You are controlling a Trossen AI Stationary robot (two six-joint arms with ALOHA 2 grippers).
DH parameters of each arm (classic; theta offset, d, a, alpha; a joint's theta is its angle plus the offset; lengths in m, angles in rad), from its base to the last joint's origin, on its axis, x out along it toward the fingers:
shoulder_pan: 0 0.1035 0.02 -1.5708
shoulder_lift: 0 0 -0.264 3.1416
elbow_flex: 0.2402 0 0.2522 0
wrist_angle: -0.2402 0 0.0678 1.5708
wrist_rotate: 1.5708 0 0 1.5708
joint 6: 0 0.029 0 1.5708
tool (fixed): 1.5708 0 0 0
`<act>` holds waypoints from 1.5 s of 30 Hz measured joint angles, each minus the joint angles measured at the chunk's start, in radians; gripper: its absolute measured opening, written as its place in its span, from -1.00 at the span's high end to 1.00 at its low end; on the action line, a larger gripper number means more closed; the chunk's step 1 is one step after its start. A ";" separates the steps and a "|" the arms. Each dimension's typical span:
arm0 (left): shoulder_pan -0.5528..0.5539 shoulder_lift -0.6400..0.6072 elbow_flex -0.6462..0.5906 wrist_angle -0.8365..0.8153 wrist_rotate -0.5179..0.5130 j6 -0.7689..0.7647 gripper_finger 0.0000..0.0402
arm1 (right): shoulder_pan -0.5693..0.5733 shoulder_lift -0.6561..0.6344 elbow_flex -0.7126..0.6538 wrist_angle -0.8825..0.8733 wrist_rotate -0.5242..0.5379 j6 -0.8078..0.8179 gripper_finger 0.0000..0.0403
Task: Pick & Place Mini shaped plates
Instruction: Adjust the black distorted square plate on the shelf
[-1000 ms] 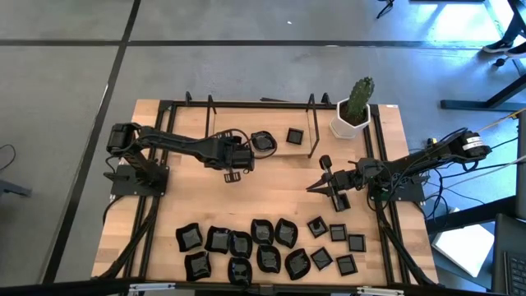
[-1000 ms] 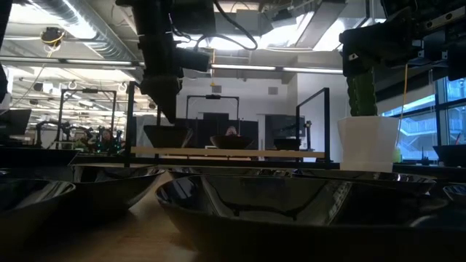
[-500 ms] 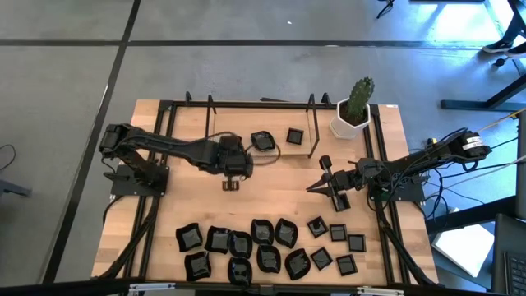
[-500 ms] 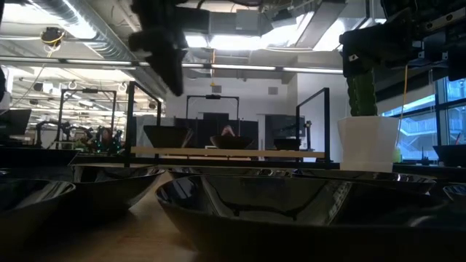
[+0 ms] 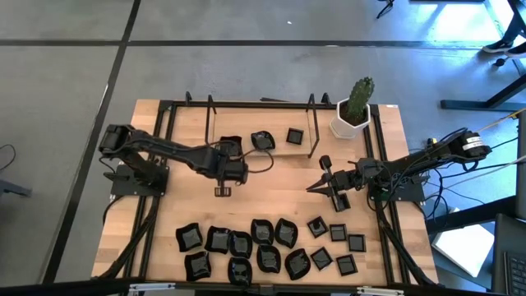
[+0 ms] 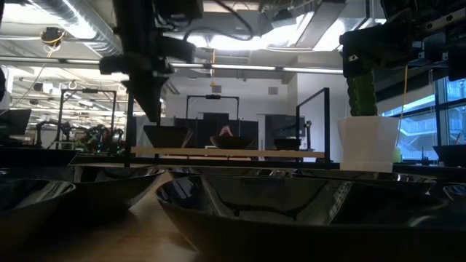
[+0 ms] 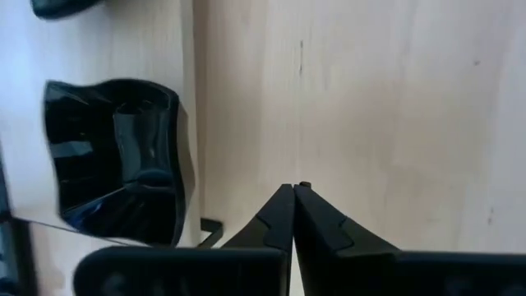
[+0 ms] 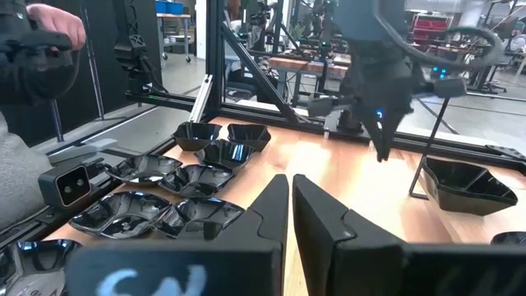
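Robotics lab: exposed ceiling ducts [image 6: 80, 33], metal-frame rigs [image 8: 246, 62], workbenches behind.

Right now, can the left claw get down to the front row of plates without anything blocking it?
Probably yes. The left claw hangs shut over bare wood, with only open table between it and the plates below. It must open first.

— What do we have on the wooden table [image 5: 271, 177]?
— We see mini shaped plates [image 5: 267, 245] clustered toward six o'clock, three more near twelve, and a cactus pot [image 5: 352, 115] at one.
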State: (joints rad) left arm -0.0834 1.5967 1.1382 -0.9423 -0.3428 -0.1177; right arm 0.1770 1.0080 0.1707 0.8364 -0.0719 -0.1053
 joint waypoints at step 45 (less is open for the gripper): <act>0.106 0.000 -0.018 0.049 -0.099 -0.003 0.99 | 0.000 0.000 0.000 0.000 0.000 0.000 0.88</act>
State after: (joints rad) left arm 0.0227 1.5967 1.1202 -0.8936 -0.4416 -0.1210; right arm 0.1768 1.0080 0.1711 0.8360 -0.0719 -0.1051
